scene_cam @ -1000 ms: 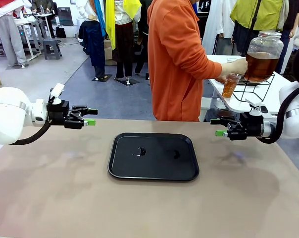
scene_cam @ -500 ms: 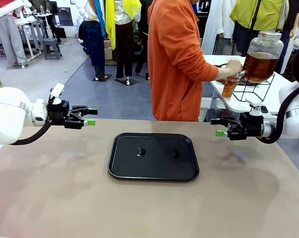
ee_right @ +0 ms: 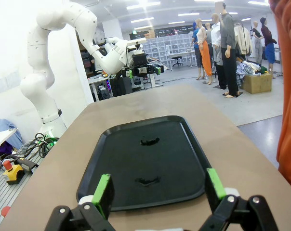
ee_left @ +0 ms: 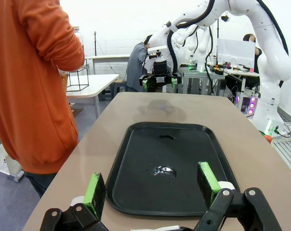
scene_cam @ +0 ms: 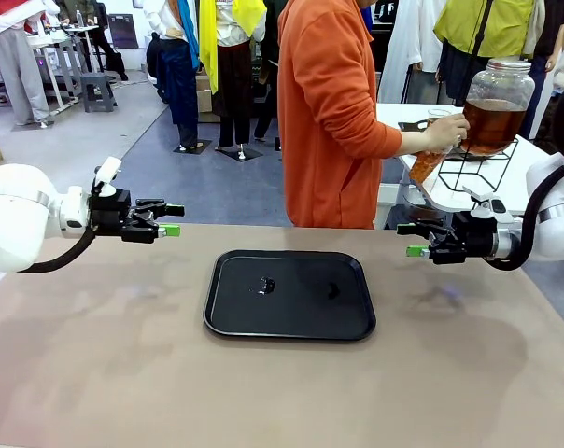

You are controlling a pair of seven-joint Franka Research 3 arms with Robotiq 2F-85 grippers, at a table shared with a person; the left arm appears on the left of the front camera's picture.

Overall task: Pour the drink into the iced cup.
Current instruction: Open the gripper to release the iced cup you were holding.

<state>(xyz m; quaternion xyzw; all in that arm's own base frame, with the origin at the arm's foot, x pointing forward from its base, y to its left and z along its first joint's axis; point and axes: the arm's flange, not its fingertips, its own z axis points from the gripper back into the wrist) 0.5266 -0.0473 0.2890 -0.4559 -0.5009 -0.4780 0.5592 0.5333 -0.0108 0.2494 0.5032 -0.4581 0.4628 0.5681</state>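
The drink (scene_cam: 492,126) sits well beyond the robot's table, amber-brown in a large clear jar on a wire stand (scene_cam: 478,168) on a white side table (scene_cam: 450,191) at the far right. The person in the orange top holds a clear cup (scene_cam: 430,159) just beside the jar's base; a second ago that cup stood upright under the hand, half a second ago it was the same, and now it is lifted and tilted with the hand (scene_cam: 447,133) raised against the jar. I judge that the person is finishing a fill or drawing the cup away, so the drink has not yet reached the robot's side. On the brown table the black tray (scene_cam: 226,308) carries no cup, just two small wet-looking marks. The left gripper (scene_cam: 166,220) and the right gripper (scene_cam: 415,240) hover at either side of the tray, each with fingers spread wide and nothing between them, unmoved over the last second. No brand, label or legible writing can be made out on jar, cup or tray.
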